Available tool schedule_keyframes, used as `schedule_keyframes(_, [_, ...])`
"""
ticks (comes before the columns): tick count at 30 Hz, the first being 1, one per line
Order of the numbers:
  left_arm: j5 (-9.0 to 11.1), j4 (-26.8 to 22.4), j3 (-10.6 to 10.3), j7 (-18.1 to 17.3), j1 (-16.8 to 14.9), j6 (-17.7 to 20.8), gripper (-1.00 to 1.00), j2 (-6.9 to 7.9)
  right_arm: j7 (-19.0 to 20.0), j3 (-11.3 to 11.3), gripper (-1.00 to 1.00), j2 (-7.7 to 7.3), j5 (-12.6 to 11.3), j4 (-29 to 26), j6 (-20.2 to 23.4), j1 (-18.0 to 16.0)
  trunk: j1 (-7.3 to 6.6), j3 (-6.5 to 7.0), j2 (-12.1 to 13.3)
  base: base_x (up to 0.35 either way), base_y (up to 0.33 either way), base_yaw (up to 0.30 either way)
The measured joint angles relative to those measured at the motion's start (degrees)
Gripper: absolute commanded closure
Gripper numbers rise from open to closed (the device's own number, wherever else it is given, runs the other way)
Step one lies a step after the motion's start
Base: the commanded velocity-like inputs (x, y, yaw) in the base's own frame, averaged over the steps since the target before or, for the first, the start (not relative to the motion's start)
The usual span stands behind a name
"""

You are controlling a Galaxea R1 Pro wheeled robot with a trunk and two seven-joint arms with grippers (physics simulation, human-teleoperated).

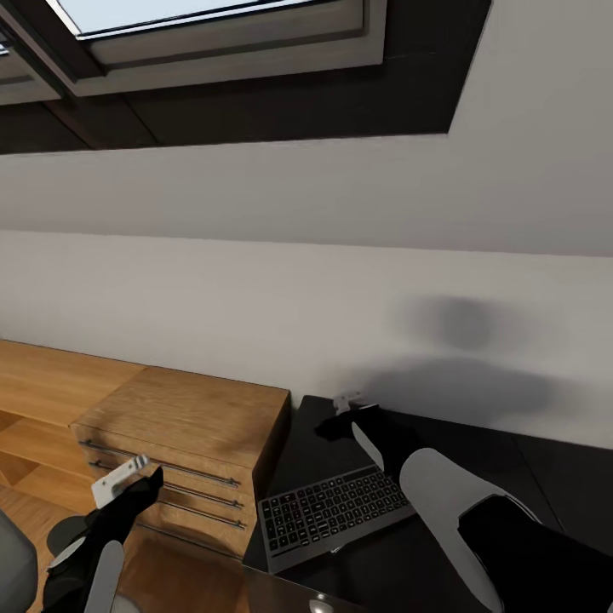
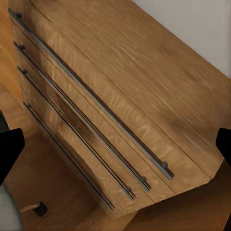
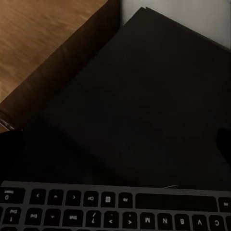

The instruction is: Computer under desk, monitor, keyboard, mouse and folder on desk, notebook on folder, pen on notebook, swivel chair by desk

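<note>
The slim black keyboard [image 1: 332,515] lies on the black desk [image 1: 477,443], close to the desk's left end. My right gripper [image 1: 340,417] hovers over the bare desk top just beyond the keyboard, open and holding nothing. In the right wrist view its fingertips [image 3: 9,149] stand wide apart, with the keyboard [image 3: 115,207] near them and the desk [image 3: 144,96] stretching away. My left gripper [image 1: 123,477] hangs open in front of the wooden chest. A grey edge of the swivel chair [image 1: 13,553] shows at the lower left.
A light wooden chest [image 1: 187,417] with several bar handles [image 2: 96,101] stands against the desk's left end. A white wall runs behind both, under a sloped roof window [image 1: 213,25]. Wooden floor [image 1: 25,460] lies to the left, with a chair caster [image 2: 38,209] on it.
</note>
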Motion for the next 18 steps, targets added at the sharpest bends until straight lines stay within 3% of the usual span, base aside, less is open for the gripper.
schedule_keyframes(5, [0.04,-2.27,-0.09,-0.07,1.66,0.06,-1.00,-0.31,-0.03,0.05,-1.00,0.00,0.01,0.00,-0.09,0.00,0.00,0.00,0.00,0.000,0.000,0.000])
schedule_keyframes(18, [0.05,-2.75,-0.10,-0.10,1.92,0.07,-1.00,-0.42,-0.03,0.15,-1.00,-0.03,0.01,0.08,-0.23,0.00,2.86,-2.34,-5.20,0.000,0.000,0.000])
